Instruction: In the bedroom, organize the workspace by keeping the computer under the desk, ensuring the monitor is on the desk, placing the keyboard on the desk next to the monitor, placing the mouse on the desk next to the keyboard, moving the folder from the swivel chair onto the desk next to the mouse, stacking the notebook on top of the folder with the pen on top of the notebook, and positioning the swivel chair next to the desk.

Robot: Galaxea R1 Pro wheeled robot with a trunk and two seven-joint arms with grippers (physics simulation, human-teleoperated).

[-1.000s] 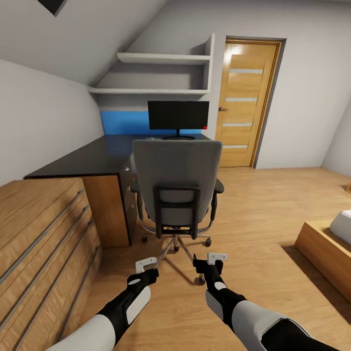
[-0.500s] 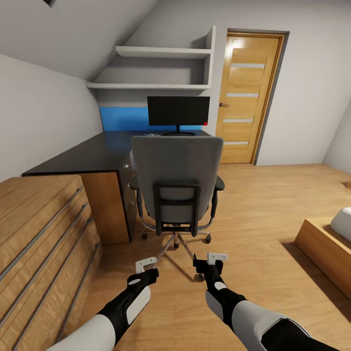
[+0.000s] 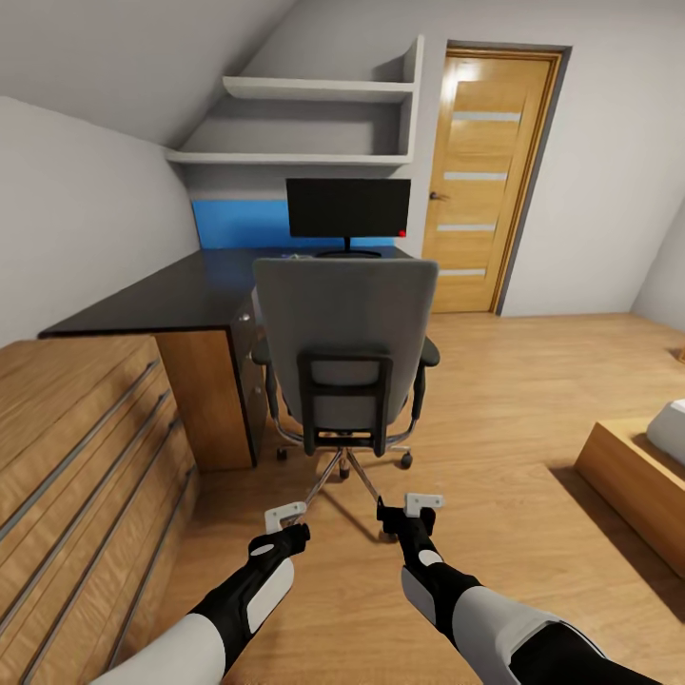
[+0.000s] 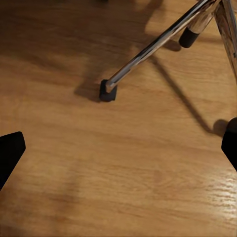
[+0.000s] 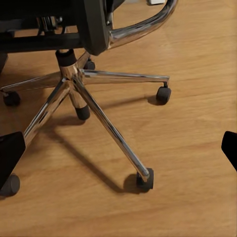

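Both your grippers, left (image 3: pixel 285 515) and right (image 3: pixel 422 500), hang wide and empty; just ahead stands the swivel chair (image 3: pixel 344 354), its back toward you. Beyond, the monitor (image 3: pixel 348 208) already sits on the desk (image 3: pixel 171 300); everything else remains.

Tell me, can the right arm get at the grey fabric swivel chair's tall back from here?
Probably not yet. The right gripper hangs low over the wood floor, level with the chrome base, short of the grey fabric swivel chair. Nothing stands between them; raising and extending, or rolling closer, should do.
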